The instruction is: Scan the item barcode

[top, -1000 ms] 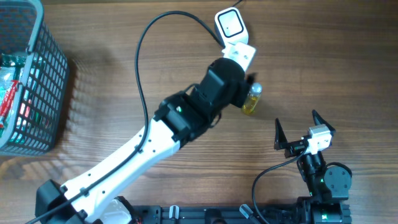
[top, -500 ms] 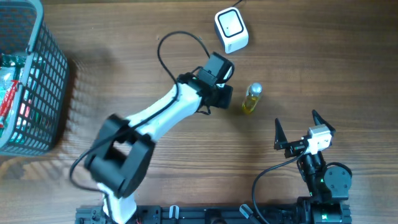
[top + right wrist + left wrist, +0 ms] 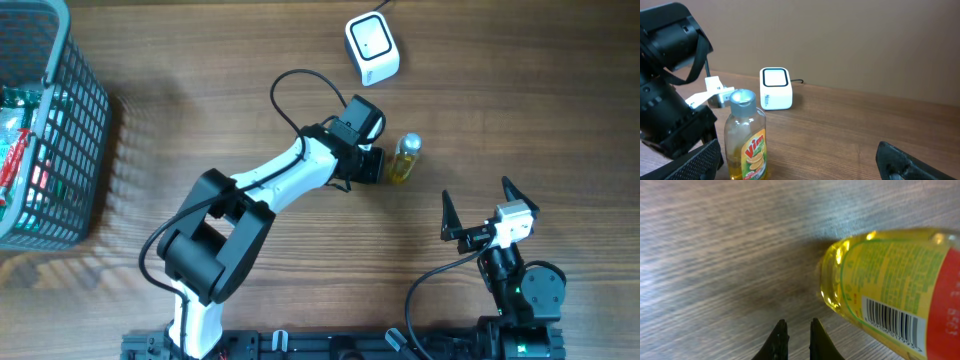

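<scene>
A small bottle (image 3: 404, 160) of yellow liquid with a clear cap stands upright on the wooden table; its red and green label shows in the right wrist view on the bottle (image 3: 746, 137). The label's barcode (image 3: 892, 323) faces the left wrist camera. My left gripper (image 3: 376, 166) sits just left of the bottle, shut with nothing between its fingers (image 3: 780, 339). The white scanner (image 3: 371, 48) rests behind the bottle at the table's far side. My right gripper (image 3: 485, 213) stands wide open near the front right, apart from the bottle.
A grey wire basket (image 3: 60, 60) with packaged goods stands at the far left edge. The left arm's black cable (image 3: 285, 85) loops above the table between the basket and the scanner (image 3: 776, 88).
The left arm has lowered its gripper straight down and folded up, and the gripper has shut. It now lies low beside the bottle's left side. The right arm has not moved.
</scene>
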Robot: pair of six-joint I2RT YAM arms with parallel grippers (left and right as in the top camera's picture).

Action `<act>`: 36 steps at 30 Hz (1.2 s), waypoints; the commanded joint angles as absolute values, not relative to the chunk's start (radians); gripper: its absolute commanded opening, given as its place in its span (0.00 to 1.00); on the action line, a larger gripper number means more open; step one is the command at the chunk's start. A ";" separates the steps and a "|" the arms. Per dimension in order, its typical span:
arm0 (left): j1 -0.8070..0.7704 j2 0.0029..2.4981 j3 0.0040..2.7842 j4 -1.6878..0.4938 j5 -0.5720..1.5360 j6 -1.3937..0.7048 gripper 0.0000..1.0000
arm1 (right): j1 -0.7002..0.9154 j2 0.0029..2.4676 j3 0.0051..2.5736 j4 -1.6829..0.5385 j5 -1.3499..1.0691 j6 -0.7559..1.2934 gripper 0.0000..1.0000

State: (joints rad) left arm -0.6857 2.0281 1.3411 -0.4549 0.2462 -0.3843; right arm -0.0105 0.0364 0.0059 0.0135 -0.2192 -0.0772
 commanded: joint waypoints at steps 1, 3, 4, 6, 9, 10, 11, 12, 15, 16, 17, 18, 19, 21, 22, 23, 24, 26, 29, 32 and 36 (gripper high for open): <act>-0.706 2.050 1.339 -0.447 0.253 -0.402 0.08 | -0.017 0.036 0.005 0.016 -0.208 -0.078 1.00; -0.709 2.050 1.339 -0.439 0.234 -0.402 0.08 | -0.017 0.036 0.005 0.016 -0.208 -0.078 1.00; -0.709 2.050 1.339 -0.435 0.235 -0.402 0.08 | -0.017 0.036 0.005 0.016 -0.208 -0.078 1.00; -0.710 2.050 1.339 -0.434 0.241 -0.406 0.08 | -0.017 0.036 0.005 0.016 -0.208 -0.078 1.00; -0.719 2.050 1.339 -0.434 0.273 -0.406 0.08 | -0.017 0.036 0.005 0.016 -0.208 -0.078 1.00; -0.724 2.050 1.339 -0.433 0.273 -0.406 0.08 | -0.017 0.036 0.005 0.016 -0.208 -0.078 1.00; -0.728 2.050 1.339 -0.433 0.273 -0.406 0.08 | -0.017 0.036 0.005 0.016 -0.208 -0.079 1.00; -0.732 2.050 1.339 -0.433 0.273 -0.406 0.08 | -0.017 0.036 0.005 0.016 -0.208 -0.078 1.00; -0.749 2.050 1.339 -0.432 0.273 -0.406 0.08 | -0.017 0.036 0.005 0.016 -0.208 -0.078 1.00; -0.753 2.050 1.339 -0.432 0.273 -0.406 0.08 | -0.017 0.036 0.005 0.016 -0.208 -0.078 1.00; -0.754 2.050 1.339 -0.432 0.273 -0.405 0.08 | -0.017 0.036 0.005 0.016 -0.208 -0.078 1.00; -0.754 2.050 1.339 -0.432 0.273 -0.405 0.08 | -0.017 0.036 0.005 0.016 -0.208 -0.078 1.00; -0.754 2.050 1.339 -0.433 0.273 -0.406 0.08 | -0.017 0.036 0.005 0.016 -0.208 -0.078 1.00; -0.755 2.050 1.339 -0.432 0.273 -0.406 0.08 | -0.017 0.036 0.005 0.016 -0.208 -0.078 1.00; -0.755 2.050 1.339 -0.432 0.273 -0.405 0.08 | -0.017 0.036 0.005 0.016 -0.208 -0.078 1.00; -0.755 2.050 1.339 -0.432 0.271 -0.405 0.08 | -0.017 0.036 0.005 0.016 -0.208 -0.078 1.00; -0.752 2.050 1.339 -0.432 0.253 -0.405 0.08 | -0.017 0.036 0.005 0.016 -0.208 -0.078 1.00; -0.751 2.050 1.339 -0.433 0.210 -0.405 0.08 | -0.017 0.036 0.005 0.016 -0.208 -0.078 1.00; -0.746 2.050 1.339 -0.419 0.157 -0.405 0.08 | -0.017 0.036 0.005 0.016 -0.208 -0.078 1.00; -0.746 2.050 1.339 -0.373 0.155 -0.405 0.08 | -0.017 0.036 0.005 0.016 -0.208 -0.078 1.00; -0.746 2.050 1.339 -0.345 0.114 -0.405 0.08 | -0.017 0.036 0.005 0.016 -0.208 -0.078 1.00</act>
